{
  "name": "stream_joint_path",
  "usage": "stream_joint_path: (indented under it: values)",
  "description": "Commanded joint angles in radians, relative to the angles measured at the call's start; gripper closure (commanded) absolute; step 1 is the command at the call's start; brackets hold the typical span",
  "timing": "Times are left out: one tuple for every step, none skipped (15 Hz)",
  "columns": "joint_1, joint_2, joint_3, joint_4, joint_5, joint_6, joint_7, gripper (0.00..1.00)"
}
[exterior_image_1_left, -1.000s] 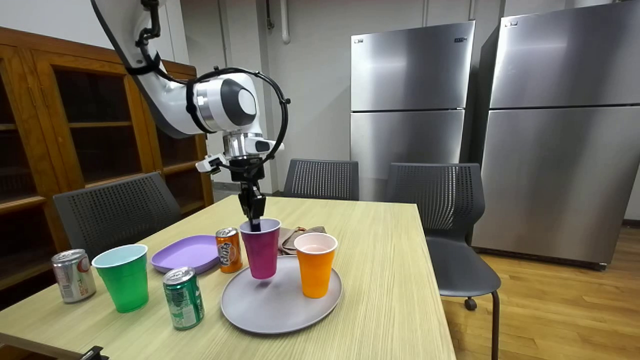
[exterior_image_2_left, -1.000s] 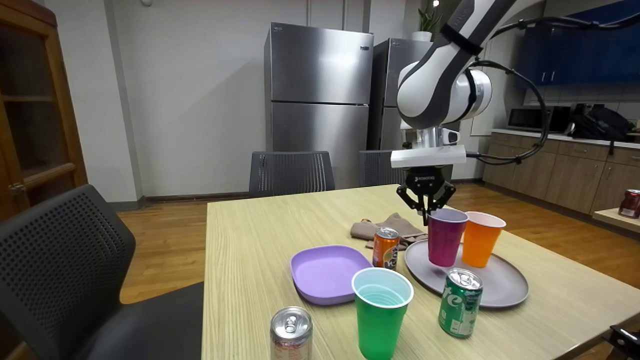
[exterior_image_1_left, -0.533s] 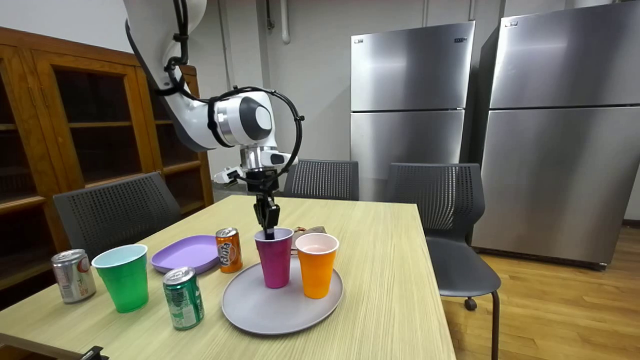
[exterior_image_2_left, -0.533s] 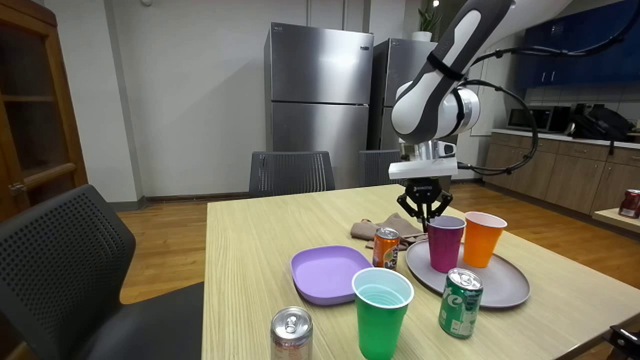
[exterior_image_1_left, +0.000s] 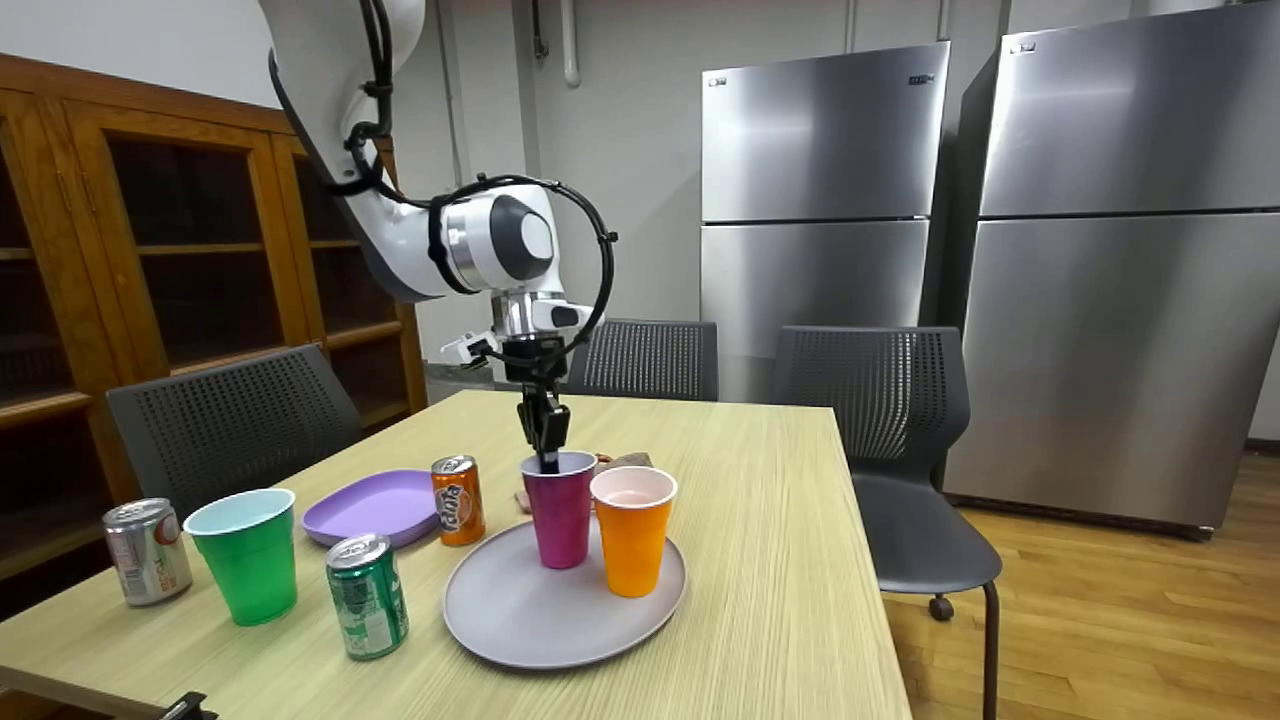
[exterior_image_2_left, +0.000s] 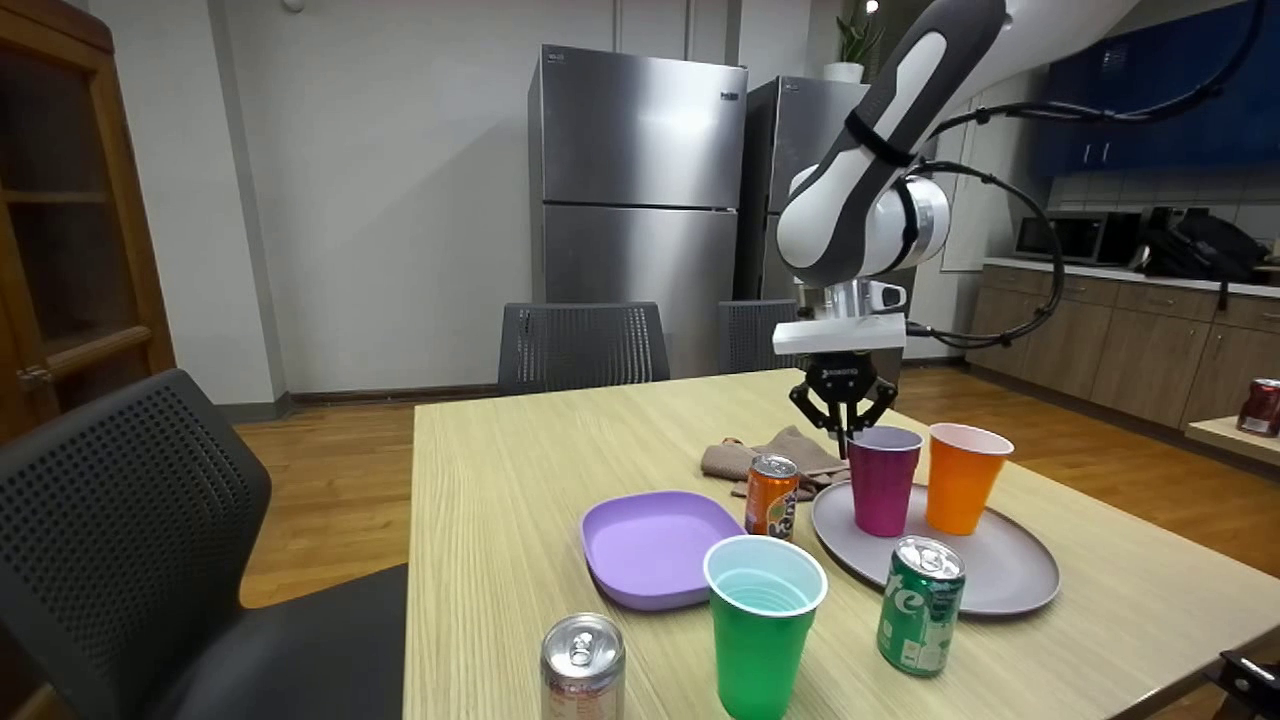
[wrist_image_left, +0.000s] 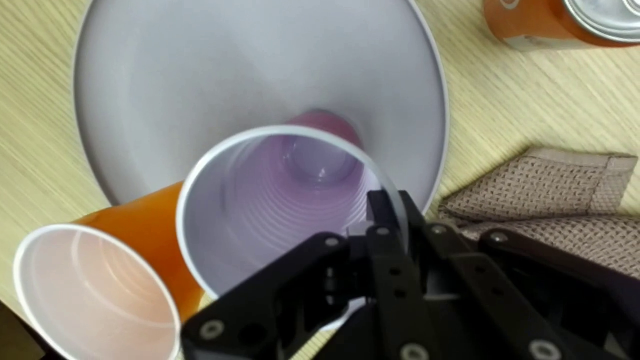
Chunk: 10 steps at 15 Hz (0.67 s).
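My gripper (wrist_image_left: 399, 212) is shut on the rim of a magenta cup (exterior_image_1_left: 562, 515) with a pale inside, one finger (wrist_image_left: 381, 205) within the cup and one outside. Upright or nearly so, the cup (exterior_image_2_left: 884, 490) is over the round grey plate (exterior_image_1_left: 530, 625); I cannot tell whether its base touches the plate. Close beside it, an orange cup (exterior_image_1_left: 632, 540) stands on that plate. In the wrist view the orange cup (wrist_image_left: 150, 240) lies to the left. A brown cloth (wrist_image_left: 550, 190) is near the outer finger, and an orange Fanta can (exterior_image_2_left: 772, 497) stands off the plate's edge.
A purple square plate (exterior_image_2_left: 660, 545) lies beside the Fanta can. Nearer the exterior cameras stand a green cup (exterior_image_2_left: 765, 640), a green Sprite can (exterior_image_1_left: 367, 600) and a silver can (exterior_image_1_left: 148, 550). Dark chairs (exterior_image_1_left: 650, 360) surround the wooden table.
Over the last second the gripper carried the magenta cup toward the orange cup and lower over the grey plate. In the last half second both shifted slightly farther back. The other objects stayed put.
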Motion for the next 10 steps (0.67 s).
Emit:
stream_joint_path:
  values:
    - [-0.006, 0.021, 0.002, 0.023, 0.028, -0.016, -0.040, 0.63]
    - [-0.006, 0.015, 0.001, 0.012, 0.030, -0.010, -0.044, 0.56]
    - [-0.007, 0.010, 0.001, 0.006, 0.032, -0.010, -0.049, 0.48]
    - [-0.009, 0.000, 0.002, -0.003, 0.038, -0.011, -0.057, 0.42]
    - [-0.010, -0.008, 0.002, -0.011, 0.042, -0.009, -0.063, 0.33]
    - [-0.011, -0.021, 0.001, -0.023, 0.046, -0.005, -0.069, 0.27]
    - [-0.010, -0.031, 0.000, -0.032, 0.048, -0.001, -0.073, 0.18]
    - [-0.010, -0.041, -0.002, -0.042, 0.050, 0.003, -0.077, 0.12]
    - [-0.011, -0.054, -0.003, -0.052, 0.052, 0.005, -0.080, 0.03]
    - [-0.011, -0.070, -0.004, -0.066, 0.052, 0.010, -0.080, 0.01]
